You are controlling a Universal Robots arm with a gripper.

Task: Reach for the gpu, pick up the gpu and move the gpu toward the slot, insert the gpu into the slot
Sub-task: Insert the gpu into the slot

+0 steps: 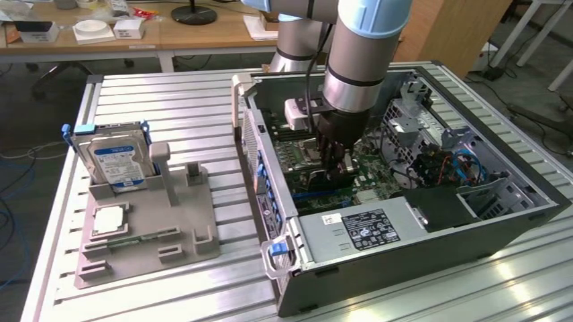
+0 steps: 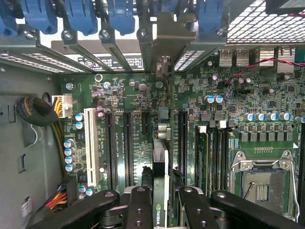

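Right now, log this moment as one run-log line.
stage: insertion | gripper: shut on gpu | gpu: edge-on, inside the computer case, over motherboard slots | hard drive: upright in its holder

NVIDIA eye logo on gpu (image 2: 160, 210)

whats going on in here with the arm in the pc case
The robot arm's hand is down inside the open grey computer case, gripping a thin dark graphics card edge-on. The card stands over the green motherboard, in line with a long expansion slot, its metal bracket reaching the case's rear slot openings.
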